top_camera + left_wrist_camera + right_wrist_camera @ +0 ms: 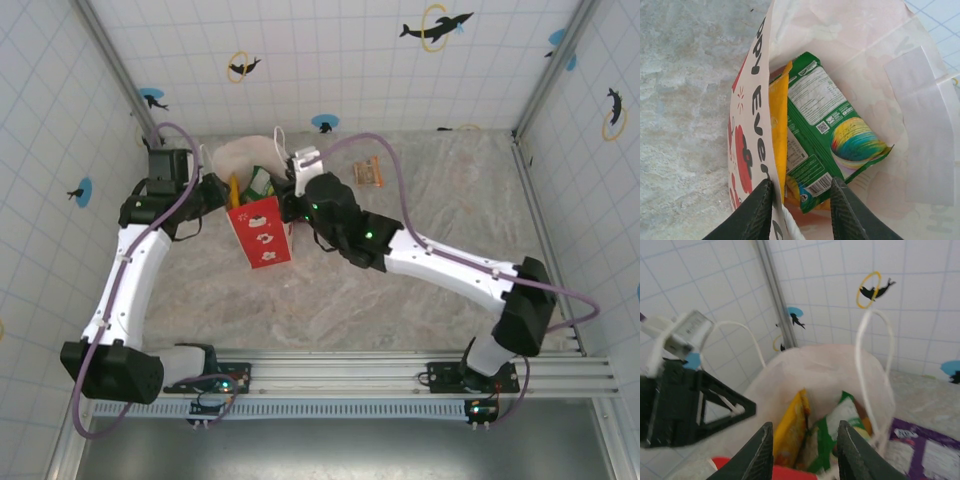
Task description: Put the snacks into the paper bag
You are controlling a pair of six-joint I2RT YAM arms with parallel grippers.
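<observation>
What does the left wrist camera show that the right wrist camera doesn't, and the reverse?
Left wrist, not right wrist: the paper bag's printed lettering and the green packet's QR code and barcode. Right wrist, not left wrist: a purple packet on the table beside the bag and an upright white handle. Both: the bag's white inside holding an orange packet and the green one.

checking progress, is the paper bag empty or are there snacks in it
Not empty: the paper bag, mouth open, holds a green packet and an orange packet beside it.
</observation>
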